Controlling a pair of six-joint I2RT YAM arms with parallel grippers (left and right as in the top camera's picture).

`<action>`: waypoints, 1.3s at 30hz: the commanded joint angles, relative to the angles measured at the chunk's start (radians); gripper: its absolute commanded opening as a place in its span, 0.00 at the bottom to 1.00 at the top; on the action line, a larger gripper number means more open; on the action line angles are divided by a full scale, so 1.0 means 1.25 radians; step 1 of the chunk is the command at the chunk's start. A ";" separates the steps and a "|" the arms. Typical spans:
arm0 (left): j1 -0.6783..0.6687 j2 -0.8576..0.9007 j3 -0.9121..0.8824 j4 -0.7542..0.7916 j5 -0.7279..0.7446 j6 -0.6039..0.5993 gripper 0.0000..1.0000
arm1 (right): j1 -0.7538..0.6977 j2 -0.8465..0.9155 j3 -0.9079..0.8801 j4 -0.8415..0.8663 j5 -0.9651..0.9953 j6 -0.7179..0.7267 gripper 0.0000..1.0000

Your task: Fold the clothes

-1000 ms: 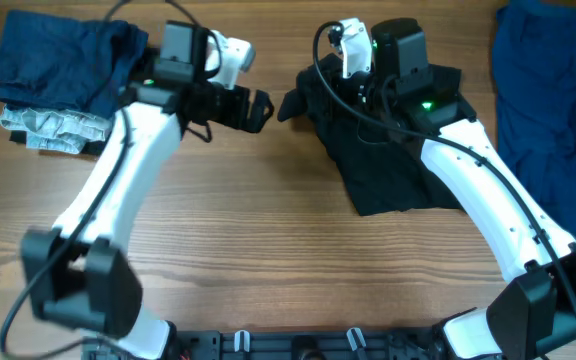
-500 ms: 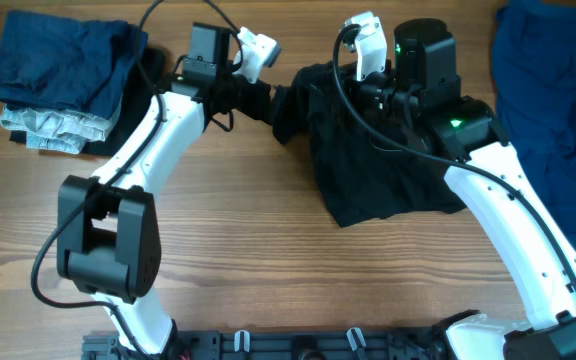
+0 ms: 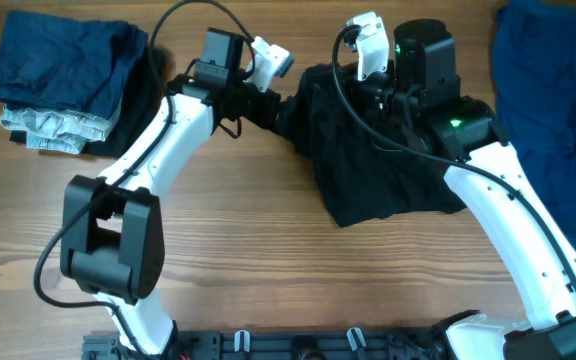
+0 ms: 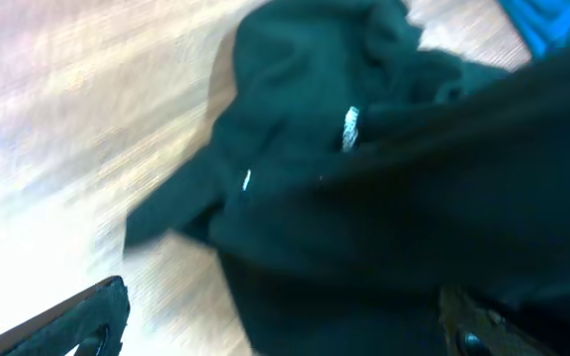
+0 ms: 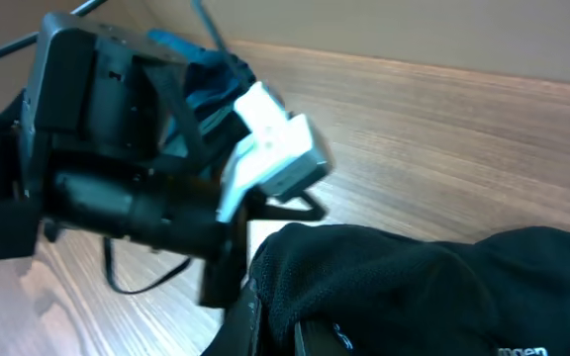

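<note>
The black shirt (image 3: 378,165) lies bunched on the wooden table at centre right, its upper left part lifted. My right gripper (image 5: 290,334) is shut on a fold of that black fabric; from overhead it (image 3: 340,92) is mostly hidden under its own arm and the cloth. My left gripper (image 3: 283,108) is open at the shirt's left edge. In the left wrist view the black shirt (image 4: 384,198), with small white lettering, fills the space between the wide-apart fingertips (image 4: 92,318). A royal-blue garment (image 3: 548,110) lies spread at the far right.
A folded stack of navy clothes (image 3: 58,65) sits at the back left, with a grey patterned piece (image 3: 46,128) at its bottom. The two wrists are close together above the shirt's left edge. Bare wood (image 3: 268,260) runs along the front of the table.
My left arm swung right until its open jaws reached the shirt's left edge. The right gripper drew the shirt up and slightly left early on, then held still.
</note>
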State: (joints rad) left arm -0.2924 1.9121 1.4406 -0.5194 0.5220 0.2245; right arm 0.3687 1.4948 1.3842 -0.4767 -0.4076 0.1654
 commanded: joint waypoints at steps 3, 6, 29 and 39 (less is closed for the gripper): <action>0.005 -0.056 -0.004 -0.044 0.020 0.013 1.00 | 0.003 0.020 0.018 0.028 0.021 -0.004 0.04; -0.026 -0.056 -0.004 -0.034 0.019 0.013 0.99 | 0.003 0.028 0.018 0.036 0.020 0.000 0.04; -0.087 -0.053 -0.004 0.071 -0.096 -0.104 0.04 | 0.002 0.029 0.018 0.079 -0.034 0.035 0.04; -0.006 -0.128 -0.003 0.081 -0.189 -0.188 0.04 | -0.061 0.028 0.018 0.053 -0.023 0.034 0.33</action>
State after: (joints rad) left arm -0.3527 1.8446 1.4406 -0.4225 0.3302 0.0383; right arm 0.3309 1.5276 1.3842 -0.4007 -0.4259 0.2077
